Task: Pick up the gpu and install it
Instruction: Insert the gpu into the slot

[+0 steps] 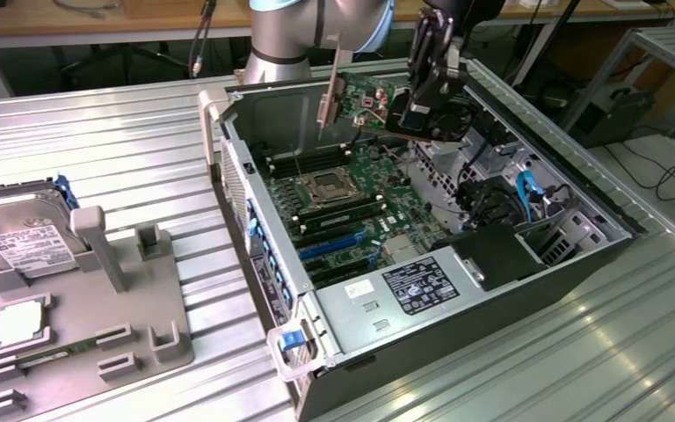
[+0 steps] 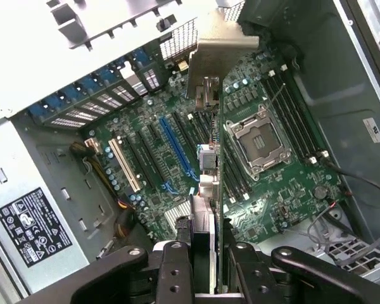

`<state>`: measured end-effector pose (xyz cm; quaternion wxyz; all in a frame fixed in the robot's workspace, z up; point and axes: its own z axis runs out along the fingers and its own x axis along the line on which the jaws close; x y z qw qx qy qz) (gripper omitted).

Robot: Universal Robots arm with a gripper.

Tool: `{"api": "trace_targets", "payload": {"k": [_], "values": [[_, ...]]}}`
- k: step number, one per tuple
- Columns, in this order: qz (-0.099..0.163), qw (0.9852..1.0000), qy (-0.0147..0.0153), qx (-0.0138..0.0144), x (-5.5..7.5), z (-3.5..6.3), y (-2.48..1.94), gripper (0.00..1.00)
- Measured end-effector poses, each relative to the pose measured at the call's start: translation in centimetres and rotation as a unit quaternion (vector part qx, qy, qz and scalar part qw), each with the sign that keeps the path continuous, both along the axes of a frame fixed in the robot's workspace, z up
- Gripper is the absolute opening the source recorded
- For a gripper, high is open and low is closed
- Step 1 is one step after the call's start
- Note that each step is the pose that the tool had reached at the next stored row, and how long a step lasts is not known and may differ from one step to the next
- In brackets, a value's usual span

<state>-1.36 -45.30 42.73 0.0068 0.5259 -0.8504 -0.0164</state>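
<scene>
1. The gpu (image 1: 364,97) is hanging on edge above the open computer case (image 1: 572,202), its long axis running from the end effector out to its silvery bracket (image 1: 322,110).
2. The end effector (image 1: 402,114) is gripping the card's end opposite the bracket.
3. The blue slot (image 2: 177,149) is lying below, at an angle to the card and offset.

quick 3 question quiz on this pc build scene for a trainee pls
1. True or false: the gpu is seated in a slot on the motherboard.
2. What holds the gpu? A) the fingers B) a person's hand C) the grey tray
3. Fill in: the hard drive lies to the exterior view's ____ of the computer case.

Key: 1 false, it hangs above the open case; 2 A; 3 left
</scene>
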Motion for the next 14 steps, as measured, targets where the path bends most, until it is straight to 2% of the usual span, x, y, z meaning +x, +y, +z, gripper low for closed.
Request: {"api": "trace_targets", "payload": {"k": [5,9,12,14], "values": [[0.028,0.9996,0.0,0.0,0.0,0.0,0.0,0.27],[0.05,0.9987,0.0,0.0,-0.01,0.0,0.0,0.27],[0.068,0.9977,0.0,0.0,-0.01,0.0,0.0,0.27],[0.086,0.9963,0.0,0.0,-0.01,0.0,0.0,0.27]]}}
